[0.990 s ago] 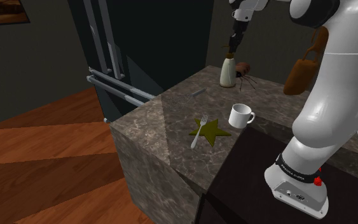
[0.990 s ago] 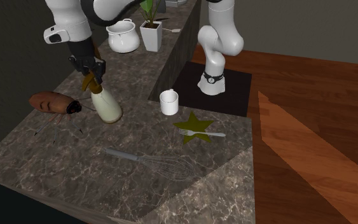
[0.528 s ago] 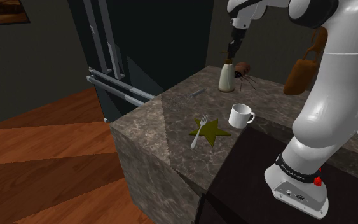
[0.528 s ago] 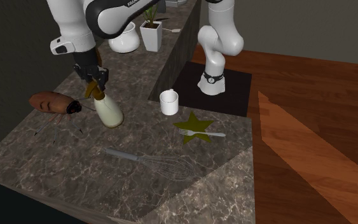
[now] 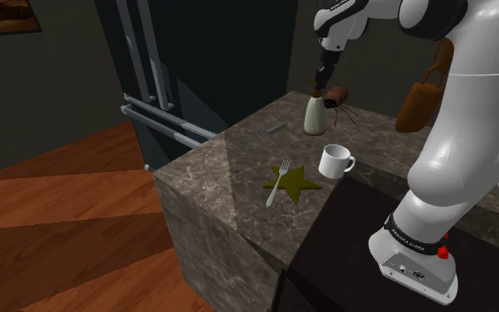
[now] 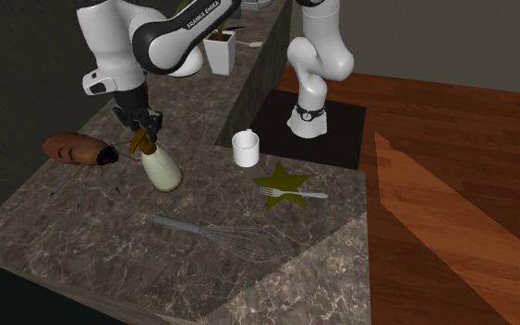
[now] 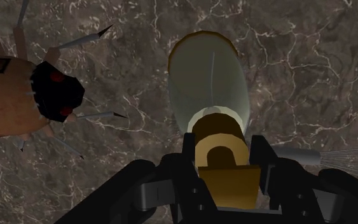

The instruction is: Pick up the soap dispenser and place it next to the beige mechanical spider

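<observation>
The soap dispenser (image 5: 314,113) (image 6: 163,169) (image 7: 209,76) is a cream bottle with a gold-brown pump. It leans on the dark marble countertop (image 6: 110,249), and its base looks to be touching the surface. My gripper (image 5: 324,80) (image 6: 144,138) (image 7: 225,175) is shut on the pump head from above. The mechanical spider (image 5: 338,97) (image 6: 73,148) (image 7: 18,95) has a brown body, a black head and thin grey legs. It lies a short way from the bottle, on the second exterior view's left.
A white mug (image 5: 334,160) (image 6: 246,148) stands near a fork (image 5: 278,182) (image 6: 295,193) on an olive star mat (image 6: 281,180). A whisk (image 6: 230,235) lies near the counter's edge. A white pot (image 6: 179,54) and a planter (image 6: 219,46) stand behind the arm. A dark fridge (image 5: 159,71) stands beyond the counter.
My gripper and the dispenser have shifted toward the whisk, a little lower and farther from the spider. The bottle now leans more.
</observation>
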Motion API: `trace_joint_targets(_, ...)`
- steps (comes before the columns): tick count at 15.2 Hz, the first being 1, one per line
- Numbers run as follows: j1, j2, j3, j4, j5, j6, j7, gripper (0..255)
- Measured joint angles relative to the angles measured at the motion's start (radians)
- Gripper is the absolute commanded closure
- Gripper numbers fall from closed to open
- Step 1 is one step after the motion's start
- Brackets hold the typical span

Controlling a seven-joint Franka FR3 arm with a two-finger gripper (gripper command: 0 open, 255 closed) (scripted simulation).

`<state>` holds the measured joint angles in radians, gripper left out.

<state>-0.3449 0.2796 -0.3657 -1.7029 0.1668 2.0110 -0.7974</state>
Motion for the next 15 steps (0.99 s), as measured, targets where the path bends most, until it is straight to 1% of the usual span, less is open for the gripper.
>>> trace_joint_targets(5, 0.000, 0.002, 0.000, -0.002, 0.001, 0.004, -0.001, 255)
trace_joint_targets(6, 0.000, 0.002, 0.000, -0.002, 0.001, 0.004, -0.001, 0)
trace_joint_targets(12, 0.000, 0.002, 0.000, -0.002, 0.001, 0.005, 0.000, 0)
trace_joint_targets(15, -0.001, -0.015, -0.003, 0.045, -0.008, -0.056, 0.006, 0)
